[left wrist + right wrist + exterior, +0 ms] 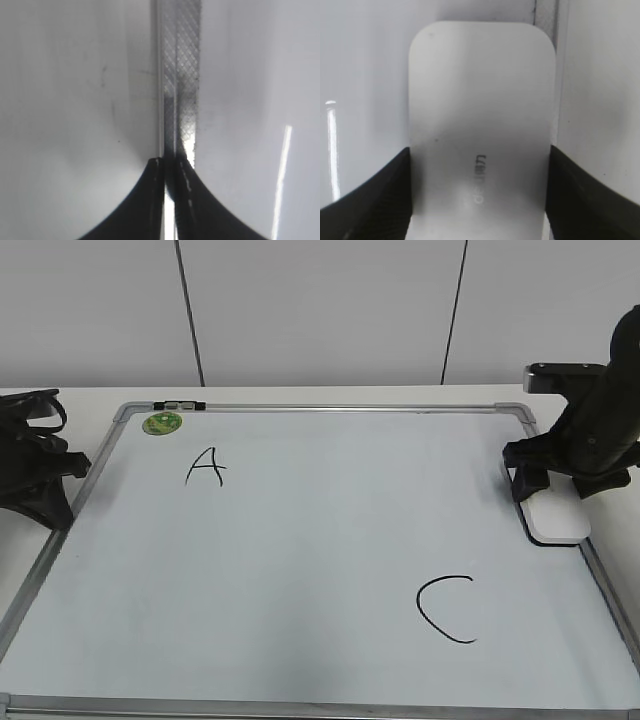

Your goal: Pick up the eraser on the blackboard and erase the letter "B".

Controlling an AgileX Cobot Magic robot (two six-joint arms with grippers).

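The eraser [560, 522], a flat white rounded block, lies on the right edge of the blackboard [320, 570], partly over its frame. My right gripper [555, 490] is shut on the eraser at its far end. In the right wrist view the eraser [480, 100] fills the space between the two fingers of the right gripper [480, 200], and its grey lettering shows. No letter "B" shows on the board. My left gripper [60, 490] is shut and empty at the board's left edge; in the left wrist view the left gripper [170, 162] is over the frame [182, 75].
A black letter "A" [205, 468] is at the board's upper left and a "C" [447, 608] at its lower right. A round green magnet [161, 423] sits in the top left corner. A small dark clip [180, 404] lies on the top frame.
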